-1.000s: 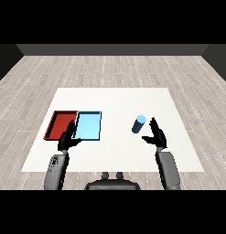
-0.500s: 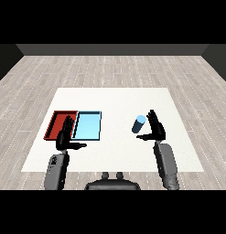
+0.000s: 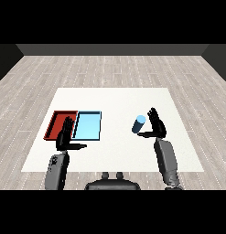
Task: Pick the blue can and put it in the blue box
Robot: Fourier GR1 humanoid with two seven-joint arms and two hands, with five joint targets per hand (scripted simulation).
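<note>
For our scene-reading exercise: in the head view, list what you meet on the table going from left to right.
red tray → left hand → light blue tray → blue can → right hand

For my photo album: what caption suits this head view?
Right hand open beside the blue can, with the light blue tray waiting across the white table.

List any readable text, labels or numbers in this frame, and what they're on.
None readable.
Blue can: plain, no label visible.
Red tray: no markings.
Light blue tray: no markings.
White table: no markings.
Left hand, right hand: plain black, no markings.
</note>
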